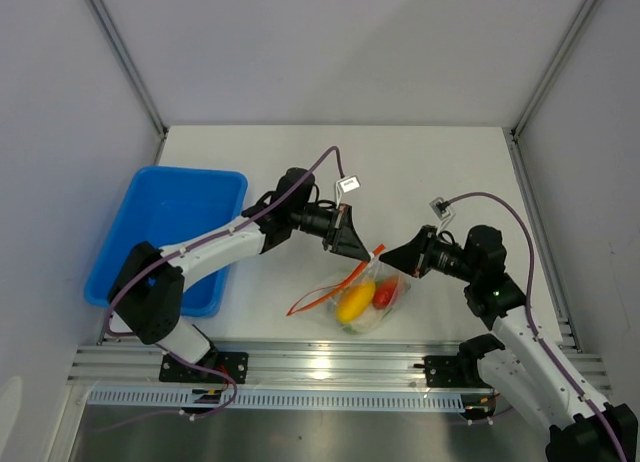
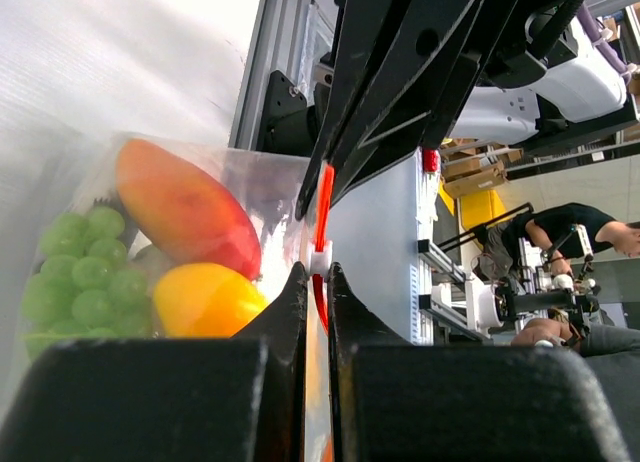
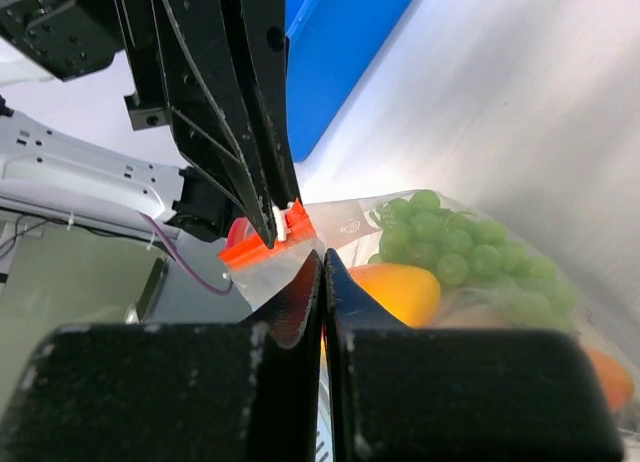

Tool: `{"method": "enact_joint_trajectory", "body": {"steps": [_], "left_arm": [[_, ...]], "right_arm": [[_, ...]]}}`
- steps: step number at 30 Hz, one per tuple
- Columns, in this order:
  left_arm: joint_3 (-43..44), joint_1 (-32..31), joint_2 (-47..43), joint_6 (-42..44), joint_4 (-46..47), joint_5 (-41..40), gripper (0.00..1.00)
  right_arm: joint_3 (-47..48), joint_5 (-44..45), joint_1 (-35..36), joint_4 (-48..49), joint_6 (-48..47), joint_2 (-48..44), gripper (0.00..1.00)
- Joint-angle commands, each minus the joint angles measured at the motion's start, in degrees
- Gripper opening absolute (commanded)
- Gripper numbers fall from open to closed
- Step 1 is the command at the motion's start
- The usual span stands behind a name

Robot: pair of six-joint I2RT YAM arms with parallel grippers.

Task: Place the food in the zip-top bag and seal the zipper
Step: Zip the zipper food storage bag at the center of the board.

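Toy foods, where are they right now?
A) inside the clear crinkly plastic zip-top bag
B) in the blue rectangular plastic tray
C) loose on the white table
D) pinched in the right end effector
A: the yellow oval fruit, the red-orange piece and the green grape cluster all show through the wall of the clear crinkly plastic zip-top bag.

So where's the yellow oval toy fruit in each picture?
Top view: yellow oval toy fruit low centre, inside the clear plastic bag.
Left wrist: lower left, under the red-orange piece.
Right wrist: centre, beside the green grapes.
Shared landmark: orange-red zipper strip.
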Motion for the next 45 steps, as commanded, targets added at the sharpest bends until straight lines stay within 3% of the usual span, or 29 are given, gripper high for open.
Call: {"method": "enact_joint_trajectory", "body": {"steps": [1, 11, 18, 29, 41, 45], "left_arm": [[-1.3, 0.1, -2.7, 1.3, -0.5, 2.6, 0.01], [-4.8, 0.1, -4.7, 1.1, 0.5, 2.3, 0.01], [-5.5, 0.1, -8.1, 4.9, -6.1, -0.2, 0.00], [-6.4, 0.1, -16.1, 10.7, -18.8, -6.6, 0.01], [-11.2, 0.1, -22.9, 11.4, -21.0, -9.3, 0.00], [-11.7, 0.2, -24.1, 11.9, -20.9, -9.2, 0.01]], "right_arm": [[-0.3, 3.2, -1.7, 5.9, 2.0, -1.4, 0.00], [-1.9, 2.8, -4.1, 10.1, 7.6, -2.1, 0.00], [-2.0, 3.6, -5.2, 10.5, 9.7, -2.1, 0.00], [0.7, 3.6, -6.8, 4.6, 6.4, -1.2, 0.00], [1.6, 3.8, -7.6, 3.2, 5.3, -1.2, 0.00], [1.2, -3.1, -7.7, 7.8, 5.8, -0.8, 0.00]]}}
